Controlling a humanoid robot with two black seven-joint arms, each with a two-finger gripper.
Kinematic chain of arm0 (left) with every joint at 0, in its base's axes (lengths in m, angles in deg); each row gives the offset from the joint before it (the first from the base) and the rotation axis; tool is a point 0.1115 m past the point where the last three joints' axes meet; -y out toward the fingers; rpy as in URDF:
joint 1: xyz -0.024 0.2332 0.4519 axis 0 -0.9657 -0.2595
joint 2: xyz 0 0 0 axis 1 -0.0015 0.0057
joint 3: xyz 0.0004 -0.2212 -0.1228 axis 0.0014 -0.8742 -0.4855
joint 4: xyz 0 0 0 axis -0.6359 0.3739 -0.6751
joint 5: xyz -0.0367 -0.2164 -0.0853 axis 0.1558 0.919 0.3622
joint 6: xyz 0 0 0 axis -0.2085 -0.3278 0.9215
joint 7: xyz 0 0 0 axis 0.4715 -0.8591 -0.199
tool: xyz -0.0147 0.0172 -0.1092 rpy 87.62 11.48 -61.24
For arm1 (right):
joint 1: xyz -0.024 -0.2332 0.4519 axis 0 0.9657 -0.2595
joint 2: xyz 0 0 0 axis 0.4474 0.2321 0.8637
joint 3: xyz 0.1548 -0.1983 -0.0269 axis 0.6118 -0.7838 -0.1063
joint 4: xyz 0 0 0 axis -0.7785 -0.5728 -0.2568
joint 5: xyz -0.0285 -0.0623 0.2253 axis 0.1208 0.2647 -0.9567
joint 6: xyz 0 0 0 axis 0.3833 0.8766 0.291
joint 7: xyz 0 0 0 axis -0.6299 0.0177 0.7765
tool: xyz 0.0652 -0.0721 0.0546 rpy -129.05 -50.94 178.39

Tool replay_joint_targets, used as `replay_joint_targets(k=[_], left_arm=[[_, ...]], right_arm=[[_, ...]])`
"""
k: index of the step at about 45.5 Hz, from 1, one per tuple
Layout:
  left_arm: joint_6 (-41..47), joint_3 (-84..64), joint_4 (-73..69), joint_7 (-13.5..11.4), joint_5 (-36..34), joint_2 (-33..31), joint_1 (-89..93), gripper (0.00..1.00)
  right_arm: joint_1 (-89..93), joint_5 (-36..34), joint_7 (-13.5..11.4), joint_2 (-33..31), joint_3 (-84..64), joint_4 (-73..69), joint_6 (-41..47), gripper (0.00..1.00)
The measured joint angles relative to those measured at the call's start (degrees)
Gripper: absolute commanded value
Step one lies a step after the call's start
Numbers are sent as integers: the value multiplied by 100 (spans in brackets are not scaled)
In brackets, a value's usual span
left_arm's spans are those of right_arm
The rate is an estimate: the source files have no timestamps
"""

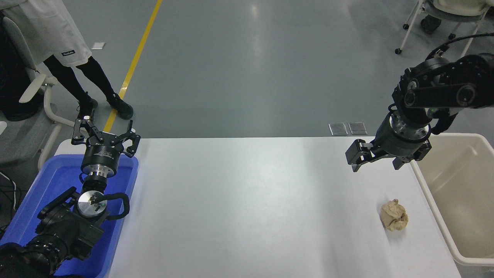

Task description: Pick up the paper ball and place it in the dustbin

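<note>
White table [239,200]: paper ball [394,215] lying near rt edge; blue tub [58,181] at left, prob. overhanging.

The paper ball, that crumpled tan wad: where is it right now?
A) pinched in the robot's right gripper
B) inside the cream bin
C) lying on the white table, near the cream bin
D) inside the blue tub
C. The paper ball lies alone on the white table, just left of the dustbin, and the right gripper hangs open above and behind it, touching nothing.
</note>
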Motion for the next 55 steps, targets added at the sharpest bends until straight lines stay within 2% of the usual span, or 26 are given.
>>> replay_joint_targets(k=[55], left_arm=[[0, 0, 0, 0, 0, 0, 0, 99]], right_arm=[[-46, 0, 0, -69, -42, 0, 0, 100]])
